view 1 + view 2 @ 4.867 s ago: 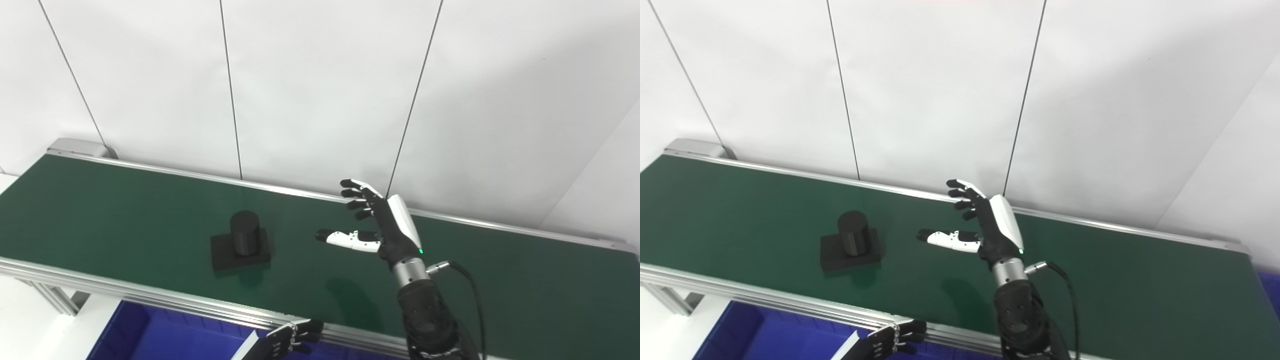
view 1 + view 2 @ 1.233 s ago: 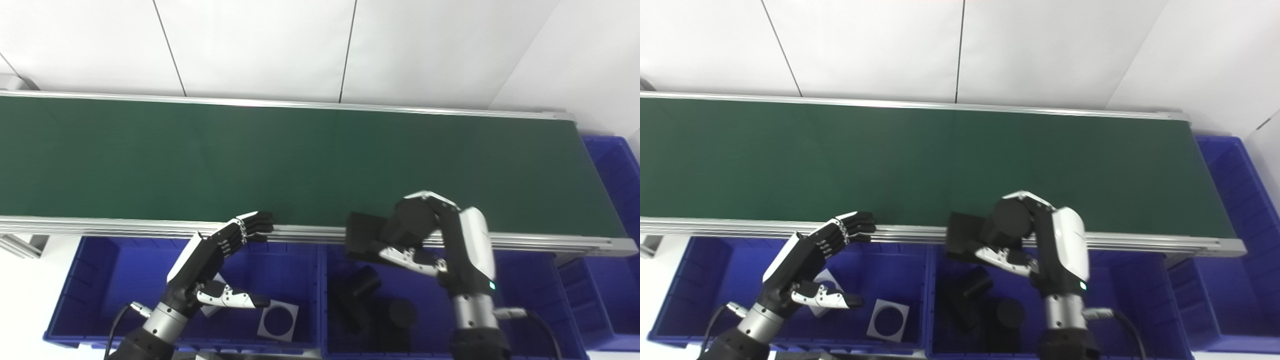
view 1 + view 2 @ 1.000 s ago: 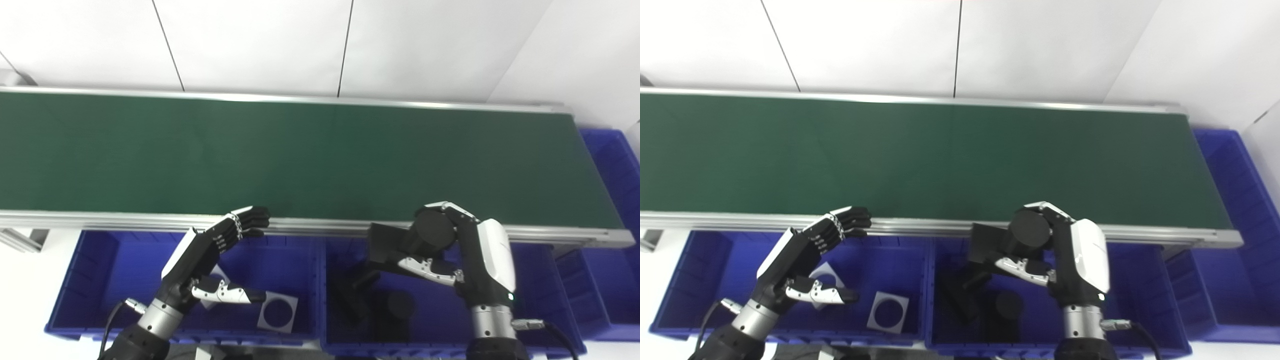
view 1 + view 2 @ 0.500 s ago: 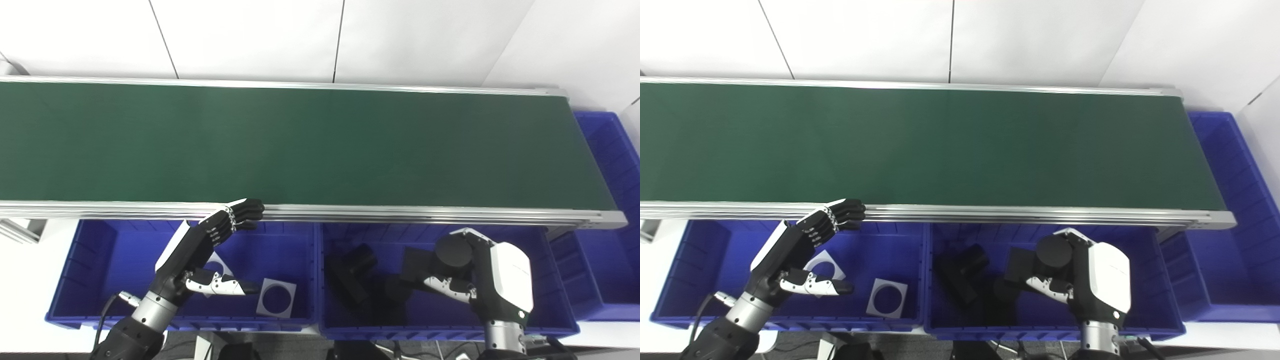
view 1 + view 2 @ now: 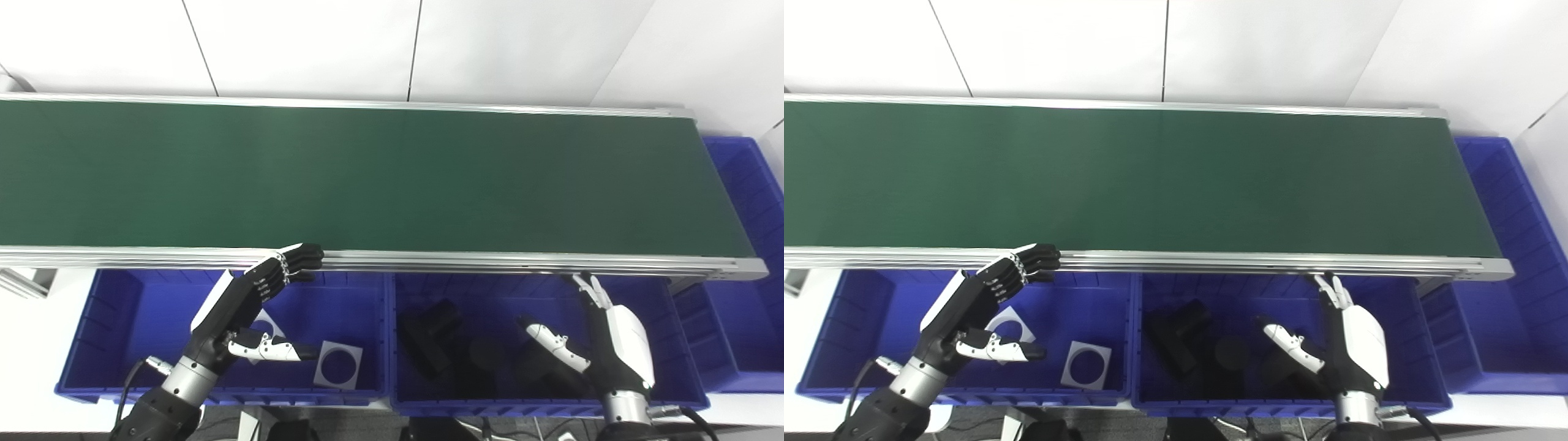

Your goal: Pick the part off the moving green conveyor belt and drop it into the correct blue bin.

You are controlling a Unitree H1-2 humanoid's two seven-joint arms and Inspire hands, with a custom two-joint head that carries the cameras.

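Note:
The green conveyor belt carries nothing. My right hand is open over the right part of the middle blue bin, fingers spread and holding nothing. The black part, a flat base with a cylinder, lies in that bin just below and left of the hand, dark and hard to make out. My left hand hovers open over the left blue bin, its fingertips near the belt's front rail.
Two other black parts lie in the middle bin. White square plates with round holes sit in the left bin. A third blue bin stands past the belt's right end. The aluminium rail runs along the bins' far side.
My right hand carried the black part off the belt, lowered it into the middle bin, then opened and let it drop. The camera tilted down. The left hand barely moved.

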